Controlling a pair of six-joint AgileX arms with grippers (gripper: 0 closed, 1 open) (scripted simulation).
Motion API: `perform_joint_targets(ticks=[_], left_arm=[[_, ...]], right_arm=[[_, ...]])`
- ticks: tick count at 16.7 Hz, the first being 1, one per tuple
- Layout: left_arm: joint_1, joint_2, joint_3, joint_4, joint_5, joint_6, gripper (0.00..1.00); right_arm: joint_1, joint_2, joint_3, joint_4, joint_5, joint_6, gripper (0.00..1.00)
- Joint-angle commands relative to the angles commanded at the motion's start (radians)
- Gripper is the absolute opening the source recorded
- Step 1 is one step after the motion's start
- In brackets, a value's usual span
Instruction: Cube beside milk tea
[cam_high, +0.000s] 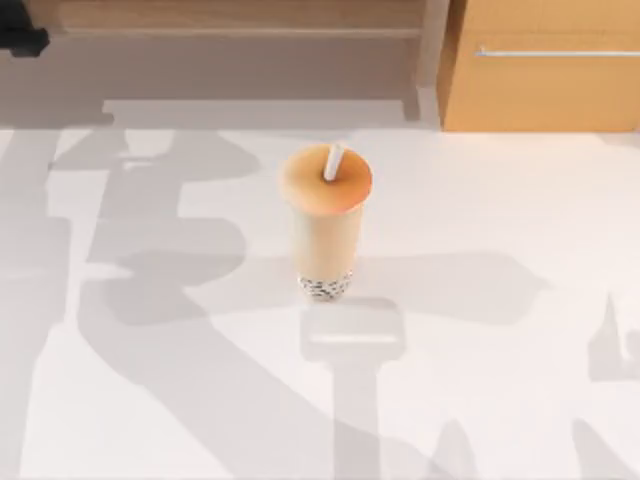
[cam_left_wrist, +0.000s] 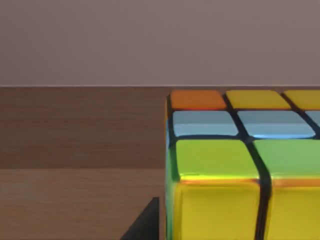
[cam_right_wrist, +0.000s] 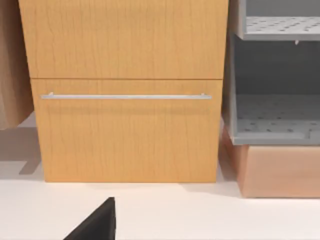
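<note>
One milk tea (cam_high: 325, 222) stands upright near the middle of the white tabletop (cam_high: 520, 400), with its orange-tan lid on and its white straw (cam_high: 333, 161) poking out. The puzzle cube (cam_left_wrist: 245, 165) sits very close to the left wrist camera, with wood behind it, so it looks like it is up in the left end effector, but I cannot tell how wide the fingers are or if they really hold it. The right wrist camera faces a wooden drawer cabinet (cam_right_wrist: 125, 90) and a grey shelf (cam_right_wrist: 275, 125), and a dark bit of the right end effector (cam_right_wrist: 97, 222) pokes in; I cannot tell if it is open either. From here, the big worry is the tall cup. It could tip over if the cube or the arm bumps it on the way down. The cube could also slip out and roll away if the hold is weak. It could also land too far from the cup if it is let go too soon.
</note>
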Motion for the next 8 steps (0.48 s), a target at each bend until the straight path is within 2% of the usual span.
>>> perform_joint_targets(ticks=[7,8], left_arm=[[0.000,0.000,0.000,0.000,0.000,0.000,0.02],[0.000,0.000,0.000,0.000,0.000,0.000,0.00]], right_arm=[[0.000,0.000,0.000,0.000,0.000,0.000,1.00],[0.000,0.000,0.000,0.000,0.000,0.000,1.00]])
